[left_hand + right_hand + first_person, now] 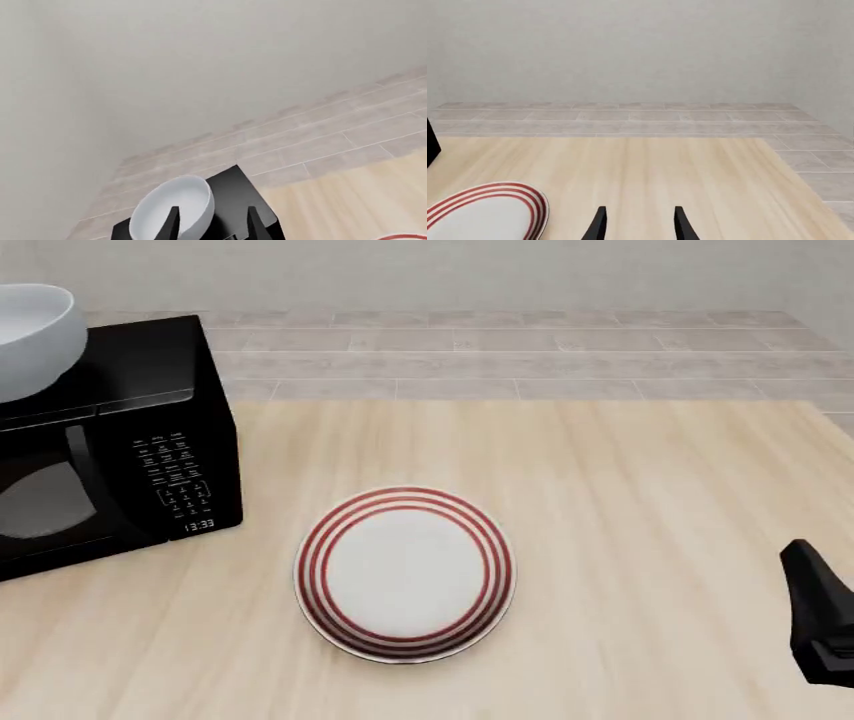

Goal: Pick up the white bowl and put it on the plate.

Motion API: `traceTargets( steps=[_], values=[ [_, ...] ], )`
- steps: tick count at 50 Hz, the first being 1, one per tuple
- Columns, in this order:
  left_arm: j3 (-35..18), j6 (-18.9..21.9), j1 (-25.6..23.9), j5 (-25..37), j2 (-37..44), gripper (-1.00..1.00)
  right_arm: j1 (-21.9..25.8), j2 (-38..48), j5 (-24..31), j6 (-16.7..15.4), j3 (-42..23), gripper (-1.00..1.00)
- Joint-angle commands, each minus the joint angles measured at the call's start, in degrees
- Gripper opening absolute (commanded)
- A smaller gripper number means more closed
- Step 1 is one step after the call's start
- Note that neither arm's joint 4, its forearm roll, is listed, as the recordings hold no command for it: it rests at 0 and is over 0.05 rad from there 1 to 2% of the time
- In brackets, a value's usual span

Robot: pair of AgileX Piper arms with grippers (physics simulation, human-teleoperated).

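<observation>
The white bowl [27,340] rests on top of a black microwave at the table's far left; it also shows in the left wrist view [180,205]. The plate [406,573], white with red rings, lies flat in the middle of the table, and shows in the right wrist view [480,215]; a sliver of its rim shows in the left wrist view [407,236]. My left gripper [213,210] is open and empty, short of the bowl, and out of the front view. My right gripper [637,210] is open and empty, right of the plate near the table's right edge [821,610].
The black microwave [134,470] stands at the left of the wooden table, door shut, with the bowl on its roof [233,190]. Its edge shows in the right wrist view [430,140]. A tiled floor and a pale wall lie beyond the table's far edge [534,400].
</observation>
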Motion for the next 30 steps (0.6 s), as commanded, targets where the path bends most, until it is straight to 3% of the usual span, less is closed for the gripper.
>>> traceTargets(
  steps=[1,8,12,21,22,25,30],
  values=[
    [-6.2,4.3,-0.5,3.4,4.1,1.0,0.0,0.1,0.0,-0.1,-0.1,1.0],
    [-7.4,8.2,-1.0,4.6,4.3,1.0,0.0,0.1,-0.1,0.2,-0.1,1.0],
    [-5.3,12.6,-2.1,4.3,3.0,1.0,0.0,0.0,0.1,0.1,-0.2,1.0],
    [-4.0,15.6,-1.0,4.5,5.0,1.0,0.0,0.8,-0.8,0.2,0.0,1.0],
    [-2.8,18.0,-1.6,4.5,5.1,1.0,0.0,0.9,-1.0,0.2,0.1,1.0],
    [-1.9,20.1,-3.0,6.2,4.6,1.0,0.0,1.1,-1.2,0.2,0.1,1.0],
    [-4.1,22.4,-1.7,6.4,6.5,1.0,0.0,1.3,-1.4,0.1,0.1,1.0]
  ],
)
